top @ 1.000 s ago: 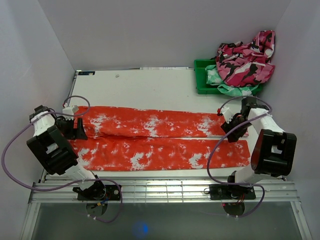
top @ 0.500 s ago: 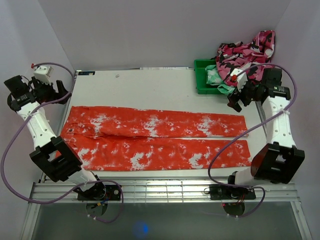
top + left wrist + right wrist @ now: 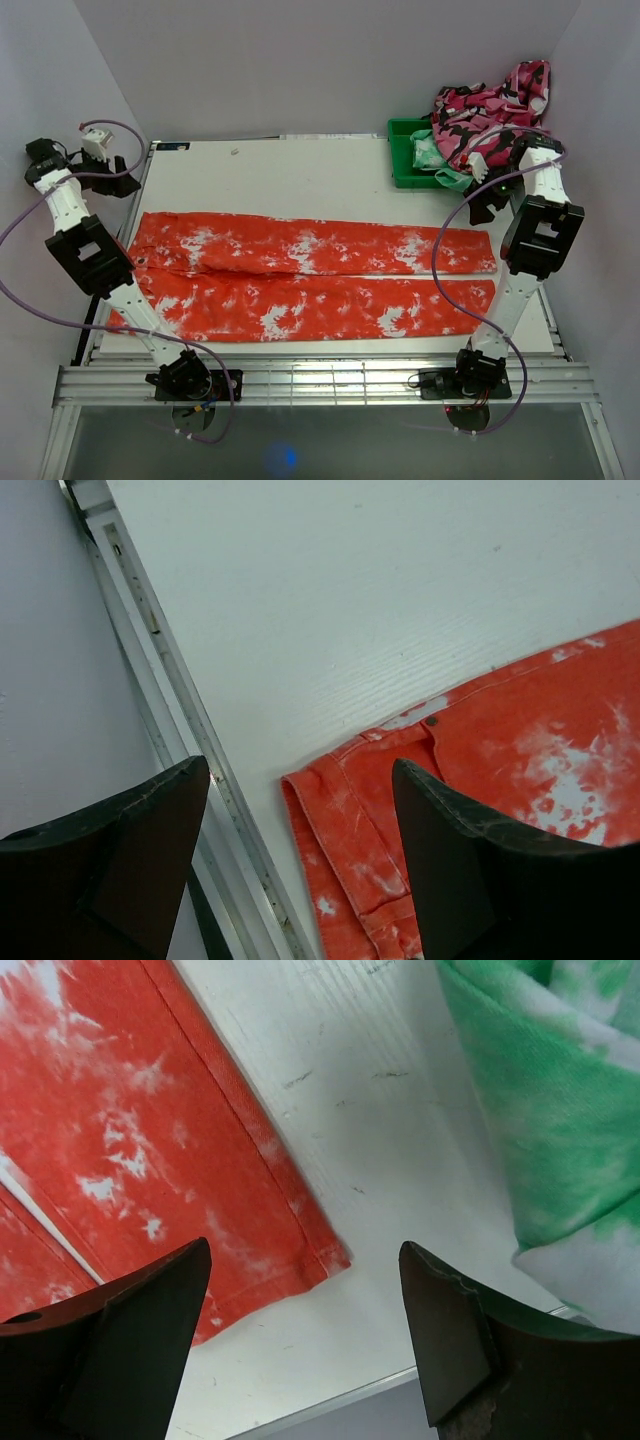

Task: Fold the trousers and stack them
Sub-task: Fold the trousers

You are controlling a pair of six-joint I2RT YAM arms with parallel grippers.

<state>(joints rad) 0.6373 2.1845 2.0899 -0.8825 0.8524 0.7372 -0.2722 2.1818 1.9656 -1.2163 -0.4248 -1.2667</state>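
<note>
The red-orange trousers (image 3: 310, 275) with white speckles lie flat across the white table, both legs stretched side by side, waist at the left, cuffs at the right. My left gripper (image 3: 122, 183) hangs open and empty above the table's far left edge, over the waist corner (image 3: 350, 810). My right gripper (image 3: 487, 205) hangs open and empty above the far leg's cuff corner (image 3: 300, 1250) at the right. Neither gripper touches the cloth.
A green bin (image 3: 408, 160) at the far right corner holds a mint-green and white garment (image 3: 440, 165), also seen in the right wrist view (image 3: 540, 1120), with a pink camouflage garment (image 3: 490, 120) piled on top. The table's metal rail (image 3: 170, 690) runs along the left edge.
Both arms have risen from the trousers' ends and swung outward and back; the trousers were let go and now lie flat and spread.
</note>
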